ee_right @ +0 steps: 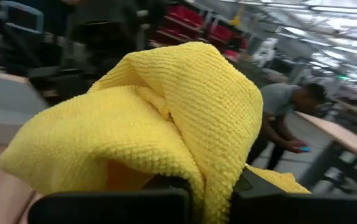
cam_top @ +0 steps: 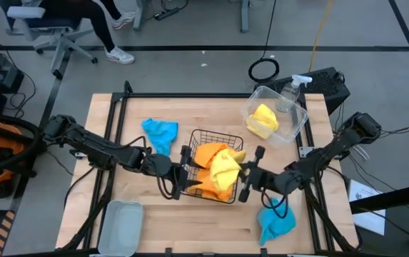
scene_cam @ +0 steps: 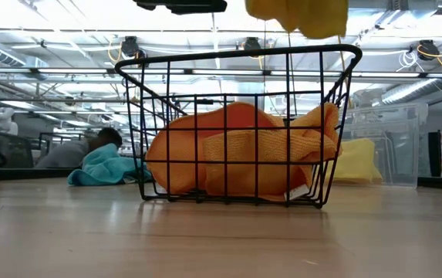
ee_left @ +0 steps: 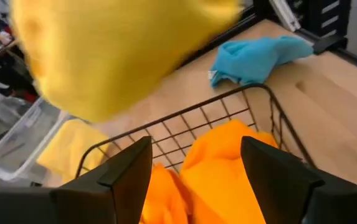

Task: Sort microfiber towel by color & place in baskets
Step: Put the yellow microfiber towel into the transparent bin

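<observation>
Near the front edge of the desk point(cam_top: 211, 228), toward the left: a pale grey-blue tray point(cam_top: 120, 227). Toward the right at the same edge: a teal towel point(cam_top: 275, 224), crumpled, lying flat on the wood.

In the middle: a black wire basket point(cam_top: 209, 165) holding orange towels point(scene_cam: 236, 150), bunched against the mesh in the low view. Just above the basket: a yellow towel point(cam_top: 225, 170), hanging in the air and not lying inside, its lower end visible over the top rim in the low view.

At the right side of the basket: the right gripper point(cam_top: 250, 175), fingers pressed together and pinching the yellow towel, whose folds fill most of the right wrist view. At the left side of the basket: the left gripper point(ee_left: 195, 163), fingers spread apart, holding nothing, with the orange cloth directly below it and the yellow towel blurred a little beyond.

Farther back, left of the basket: a second teal towel point(cam_top: 160, 133) on the bare wood. At the far right corner: a clear plastic tub point(cam_top: 296, 127) with another yellow towel point(cam_top: 263, 120) inside. Just beside the tub: a clear spray bottle point(cam_top: 290, 91) with white trigger.

Beyond the desk, on the floor: a person's legs and a white shoe point(cam_top: 120, 56) beside an office chair point(cam_top: 41, 23).
</observation>
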`<control>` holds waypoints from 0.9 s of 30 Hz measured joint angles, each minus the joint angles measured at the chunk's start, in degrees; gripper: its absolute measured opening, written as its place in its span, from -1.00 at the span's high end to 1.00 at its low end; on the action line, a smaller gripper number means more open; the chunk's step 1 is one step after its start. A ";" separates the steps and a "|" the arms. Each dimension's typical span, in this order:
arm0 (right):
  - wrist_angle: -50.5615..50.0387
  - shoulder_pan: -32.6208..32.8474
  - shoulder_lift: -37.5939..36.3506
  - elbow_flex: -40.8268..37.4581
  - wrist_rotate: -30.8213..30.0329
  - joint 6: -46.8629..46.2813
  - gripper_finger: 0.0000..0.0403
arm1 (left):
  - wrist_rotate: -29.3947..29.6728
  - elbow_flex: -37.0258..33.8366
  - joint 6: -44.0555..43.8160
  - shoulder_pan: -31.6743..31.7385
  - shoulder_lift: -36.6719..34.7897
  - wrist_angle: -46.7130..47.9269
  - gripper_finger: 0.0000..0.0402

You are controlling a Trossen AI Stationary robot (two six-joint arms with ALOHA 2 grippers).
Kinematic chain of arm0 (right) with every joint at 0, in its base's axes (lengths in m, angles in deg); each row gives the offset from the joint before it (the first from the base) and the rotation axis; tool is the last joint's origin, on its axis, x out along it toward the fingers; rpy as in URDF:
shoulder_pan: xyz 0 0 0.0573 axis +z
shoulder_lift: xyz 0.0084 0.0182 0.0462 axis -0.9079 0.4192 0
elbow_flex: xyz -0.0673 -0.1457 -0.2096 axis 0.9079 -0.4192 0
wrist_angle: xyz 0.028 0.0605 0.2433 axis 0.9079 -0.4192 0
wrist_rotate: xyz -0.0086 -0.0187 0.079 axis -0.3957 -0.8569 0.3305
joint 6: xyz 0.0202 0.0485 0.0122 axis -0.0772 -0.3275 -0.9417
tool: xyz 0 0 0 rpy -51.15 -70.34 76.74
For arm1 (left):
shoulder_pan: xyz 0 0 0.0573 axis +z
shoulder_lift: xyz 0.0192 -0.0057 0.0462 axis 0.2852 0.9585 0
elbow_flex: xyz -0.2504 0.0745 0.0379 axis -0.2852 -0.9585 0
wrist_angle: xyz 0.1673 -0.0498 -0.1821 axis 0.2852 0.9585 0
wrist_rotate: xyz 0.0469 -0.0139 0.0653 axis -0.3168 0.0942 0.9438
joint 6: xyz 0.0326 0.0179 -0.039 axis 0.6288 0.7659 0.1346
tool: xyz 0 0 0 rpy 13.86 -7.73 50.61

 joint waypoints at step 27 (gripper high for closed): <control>-71.70 -13.20 -25.87 0.00 -17.45 -57.14 0.94 | -1.52 0.00 -0.36 0.16 0.02 0.16 -0.25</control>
